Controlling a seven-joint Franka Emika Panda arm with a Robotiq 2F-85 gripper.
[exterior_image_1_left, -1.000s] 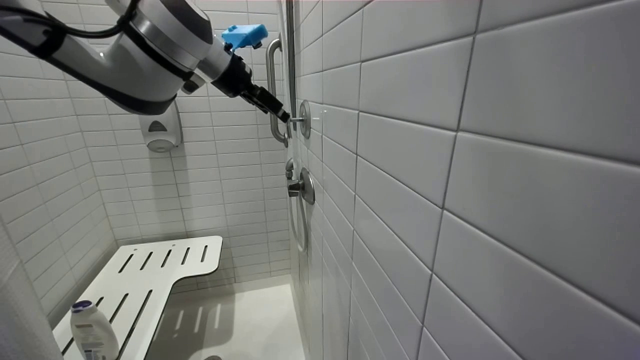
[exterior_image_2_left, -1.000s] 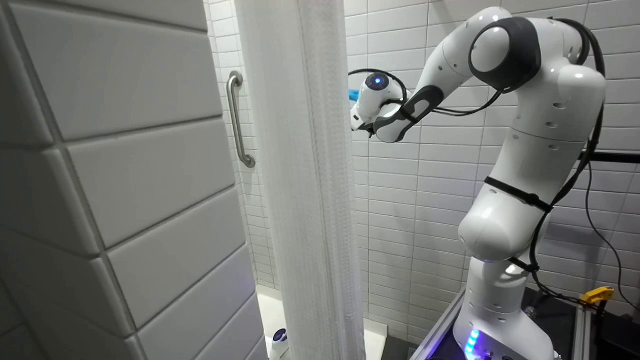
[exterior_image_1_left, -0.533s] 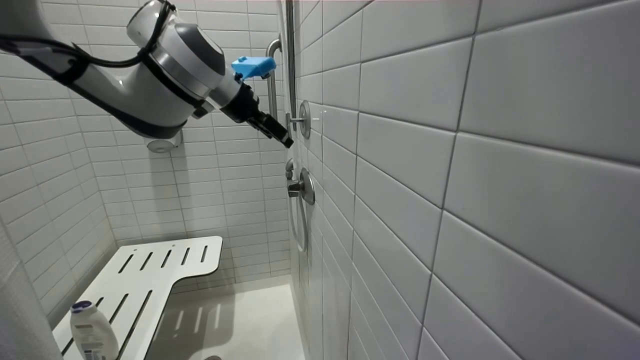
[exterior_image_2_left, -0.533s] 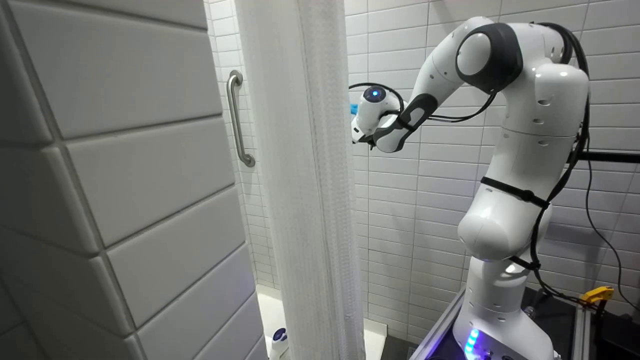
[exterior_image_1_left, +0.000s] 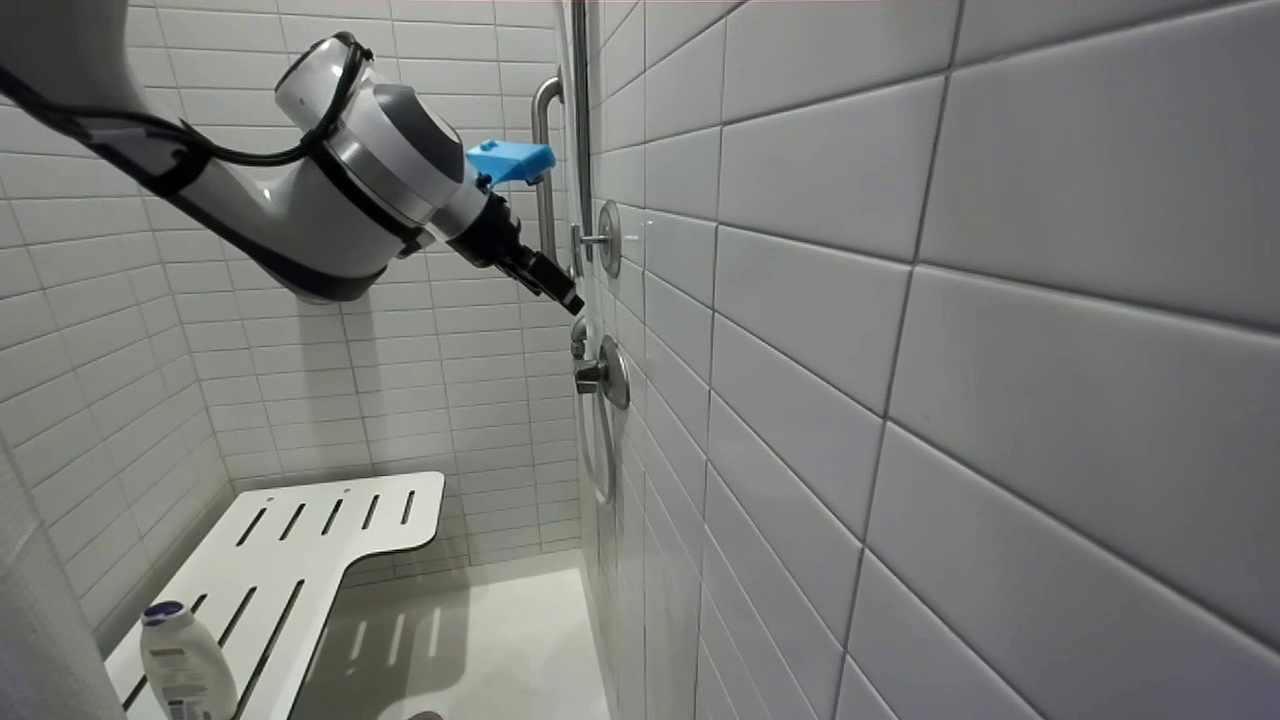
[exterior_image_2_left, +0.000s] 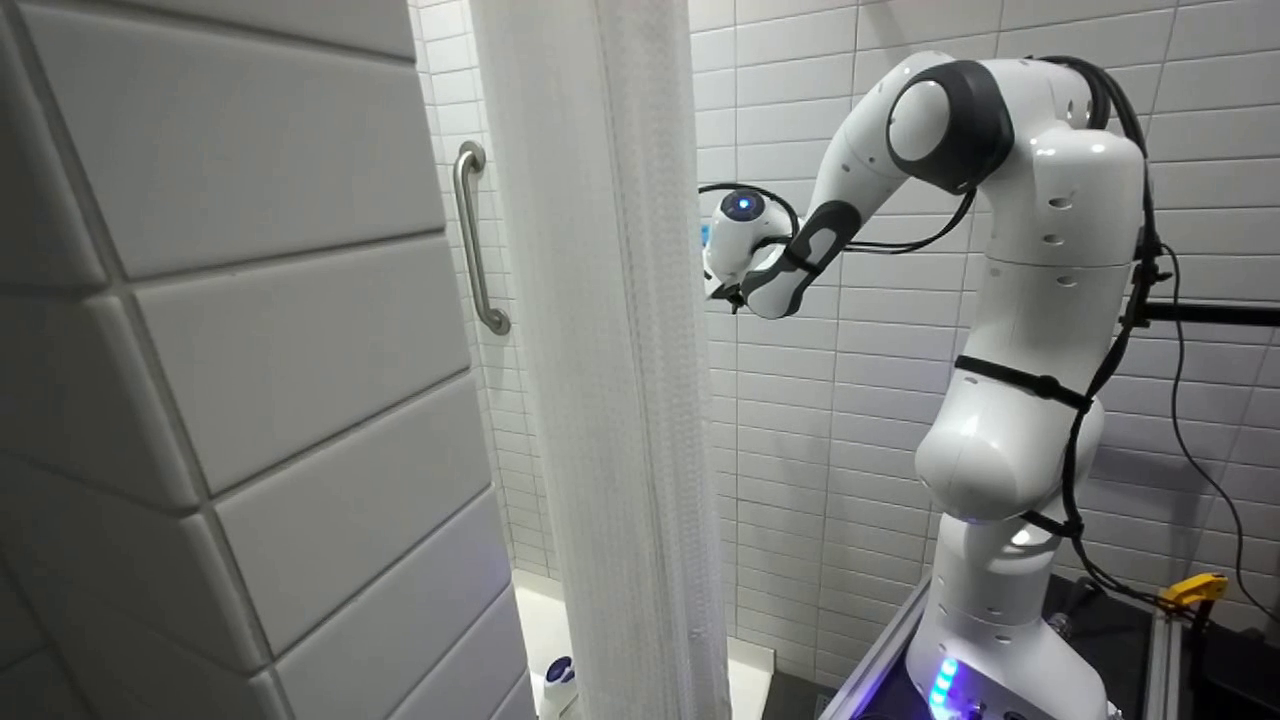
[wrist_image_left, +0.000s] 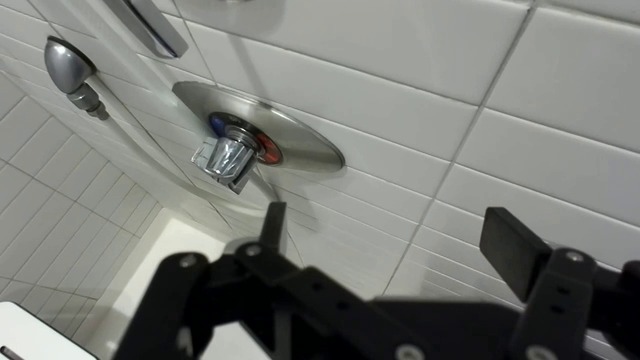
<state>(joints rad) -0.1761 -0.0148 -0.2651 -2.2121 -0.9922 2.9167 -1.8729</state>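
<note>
The end effector is spread wide, with nothing between its pads; bare tiled wall shows through the gap.

Nearest, at ten o'clock from it in the wrist view, is the faceted chrome shower-valve knob, mounted on a brushed-metal escutcheon with blue and red marks around the hub. In an exterior view the knob sits at six o'clock below the fingertips, apart from them. It should behave as a hard, wall-fixed part: weight hardly matters, and how stiffly it turns cannot be judged by eye. Polished chrome is likely slippery, so the best hold would be pads square across opposite flats of the knob, clear of the escutcheon.

Farther out at ten o'clock, a chrome supply elbow carries a pale hose sagging toward four o'clock. In an exterior view a steel grab bar stands near twelve o'clock, the upper valve plate at one, and a slotted shower bench at seven, bearing a purple-capped white bottle. In an exterior view the shower curtain hides the end effector.
</note>
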